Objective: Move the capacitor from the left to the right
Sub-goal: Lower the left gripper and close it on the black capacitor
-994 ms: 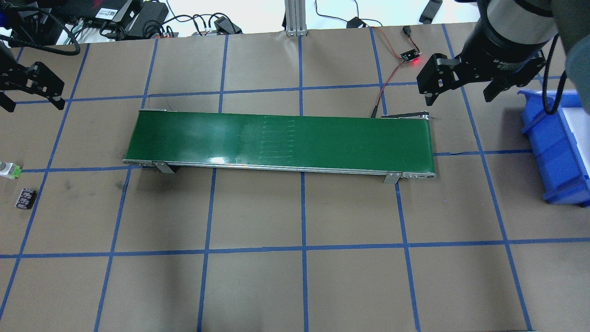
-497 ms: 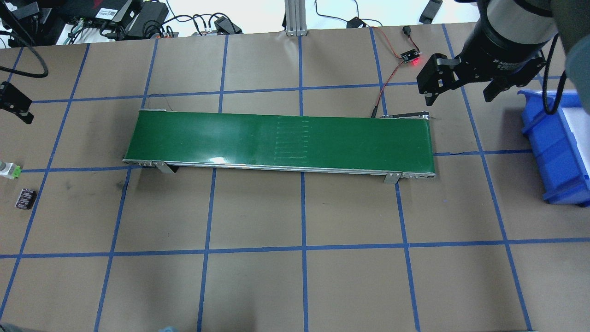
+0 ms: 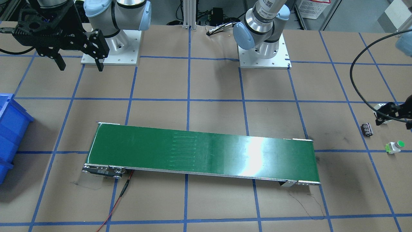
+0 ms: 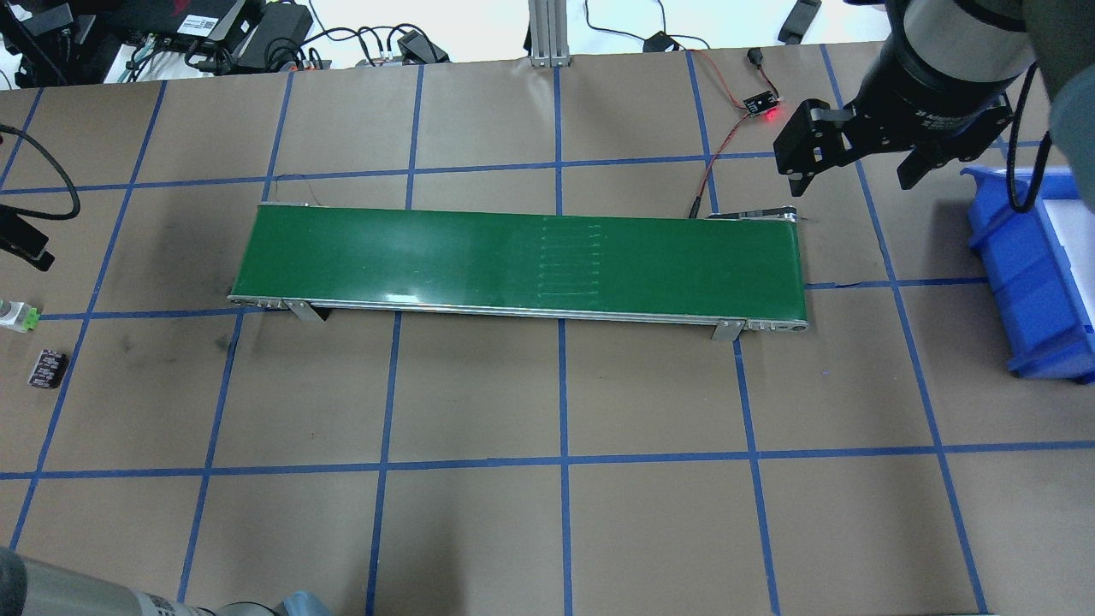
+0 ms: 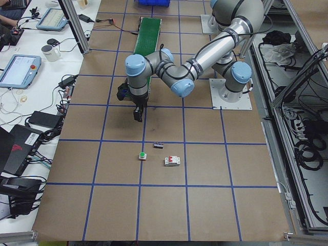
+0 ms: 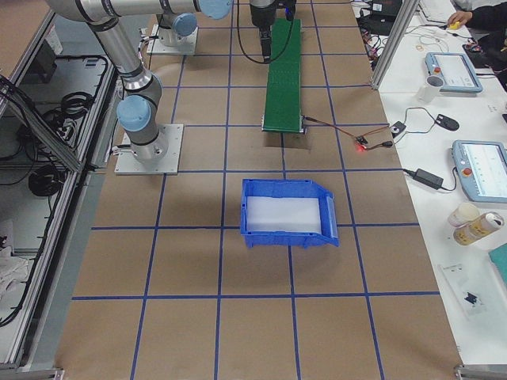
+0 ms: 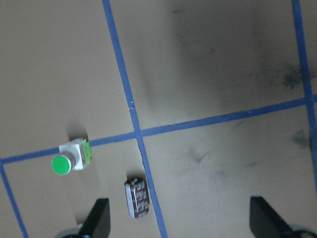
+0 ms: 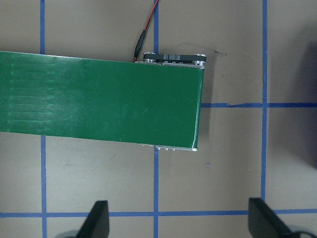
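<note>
From across the counter point(image 3: 209, 83), my left fingers point(image 3: 388, 112) are hanging released and empty just beside the capacitor point(image 3: 367, 129). It is lying on its side at my left end, apart from the green push button point(image 3: 395, 147). My right fingers point(image 3: 98, 48) are hanging spread and empty near the blue bin point(image 3: 13, 129), past the far end of the conveyor point(image 3: 202, 154).

From overhead, the capacitor point(image 4: 48, 369) is sitting at the frame's left edge, well apart from the belt.

From the left end, a white breaker point(image 5: 172, 161) is lying near the capacitor and the button, none of them touching.

Through my left wrist camera, the capacitor point(image 7: 137, 198) is lying off centre, close to one finger and just beside a blue tape line point(image 7: 130, 106). I am judging that I should centre over it first, then close across its round barrel, since it may roll. The button point(image 7: 72, 158) is crowding that side, so a finger must not land on it.

Through my right wrist camera, only the conveyor's end point(image 8: 99, 99) is showing.
</note>
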`<state>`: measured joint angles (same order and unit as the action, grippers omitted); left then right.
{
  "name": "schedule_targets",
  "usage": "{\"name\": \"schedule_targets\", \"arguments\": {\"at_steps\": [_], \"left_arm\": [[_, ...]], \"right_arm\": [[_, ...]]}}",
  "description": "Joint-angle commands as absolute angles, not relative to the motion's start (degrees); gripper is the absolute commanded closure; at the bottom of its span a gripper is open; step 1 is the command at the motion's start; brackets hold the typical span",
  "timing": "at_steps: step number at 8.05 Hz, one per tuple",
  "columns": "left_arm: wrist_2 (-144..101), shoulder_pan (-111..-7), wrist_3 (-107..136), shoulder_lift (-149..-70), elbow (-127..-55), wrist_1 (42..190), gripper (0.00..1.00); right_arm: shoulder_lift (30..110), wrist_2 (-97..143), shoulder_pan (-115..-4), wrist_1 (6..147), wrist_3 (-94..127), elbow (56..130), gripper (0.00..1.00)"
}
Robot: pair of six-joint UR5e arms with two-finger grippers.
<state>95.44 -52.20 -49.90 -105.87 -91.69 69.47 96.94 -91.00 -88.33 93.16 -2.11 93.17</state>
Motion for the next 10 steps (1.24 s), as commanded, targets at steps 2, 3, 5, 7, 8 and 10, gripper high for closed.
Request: {"name": "schedule_targets", "arguments": {"at_steps": [2,3,5,7,8,10], "left_arm": [[91.2,-44.4,-65.1,-110.6,-98.0,61.9,0.0],[91.2,-42.9,-66.3,-112.6,-98.1,60.5,0.0],[91.1,-42.3,-66.2,-115.7,-98.0,60.3,0.0],[91.8,-42.3,-65.7,-117.1,-98.1,60.0,0.0],[91.9,-41.5,-65.7,-117.9,-98.0,59.9,0.0],[92.5,-39.6,-63.1,-118.7,-98.0,58.8,0.0]], "right_arm": [[96.9,-91.0,-88.4,93.2,-2.1,93.2,0.0],[96.9,-91.0,-88.4,93.2,-2.1,93.2,0.0],[96.9,-91.1,-88.5,93.2,-2.1,93.3,0.0],[97.0,-91.0,-88.5,93.2,-2.1,93.3,0.0],[97.0,-91.0,-88.4,93.2,-2.1,93.5,0.0],[97.0,-91.0,-88.4,93.2,-2.1,93.5,0.0]]}}
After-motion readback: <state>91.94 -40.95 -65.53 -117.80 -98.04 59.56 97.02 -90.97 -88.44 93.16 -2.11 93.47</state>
